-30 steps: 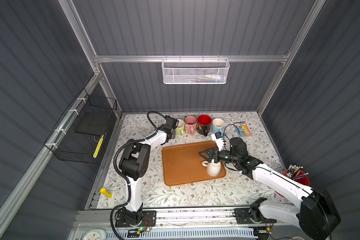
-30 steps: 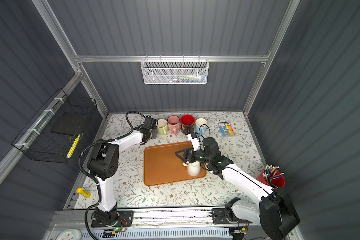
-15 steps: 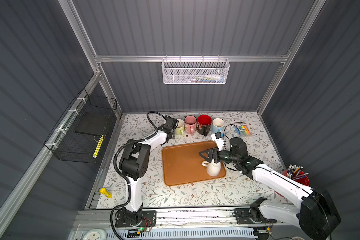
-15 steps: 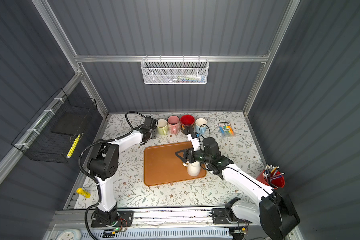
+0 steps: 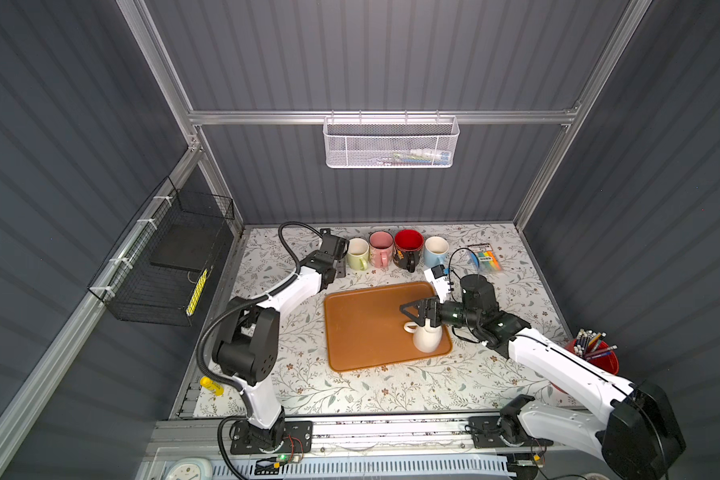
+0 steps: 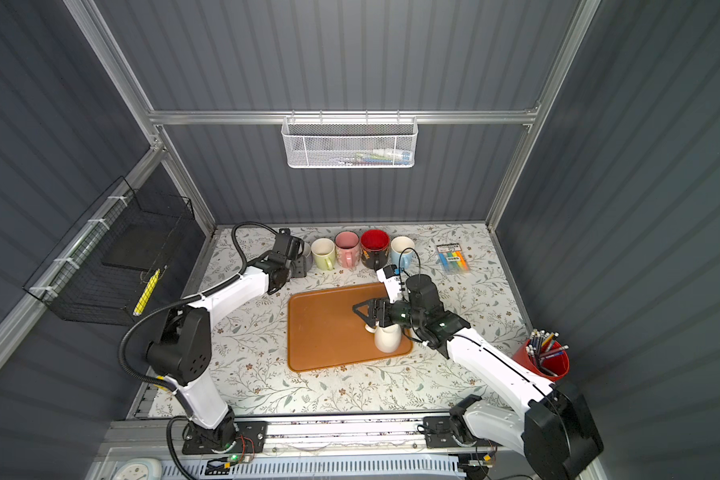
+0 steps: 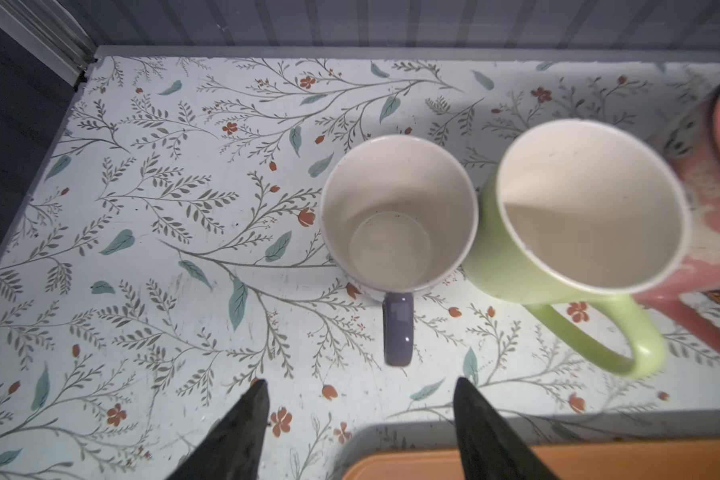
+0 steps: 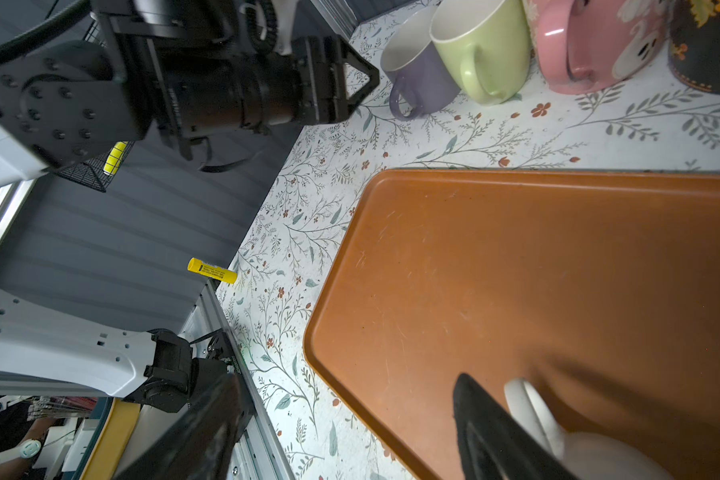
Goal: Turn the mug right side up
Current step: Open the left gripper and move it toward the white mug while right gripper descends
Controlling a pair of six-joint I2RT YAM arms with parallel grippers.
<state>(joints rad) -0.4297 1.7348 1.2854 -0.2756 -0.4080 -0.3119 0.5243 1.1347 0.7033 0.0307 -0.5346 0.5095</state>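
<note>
The white mug point(image 8: 599, 457) on the orange tray point(image 8: 516, 270) lies beside the spread right pincer point(image 8: 346, 378), possibly touching.

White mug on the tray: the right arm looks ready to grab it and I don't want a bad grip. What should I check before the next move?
1. Right gripper open: ok, the jaws stand wide.
2. White mug between the jaws: not ok. In the right wrist view it lies outside one finger.
3. Mug needs turning: ok, no opening shows on top in both top views.
4. Room on the tray beside the mug: ok, that part is bare.
5. Left gripper clear of the purple mug: ok, it is open and apart from the handle.
</note>
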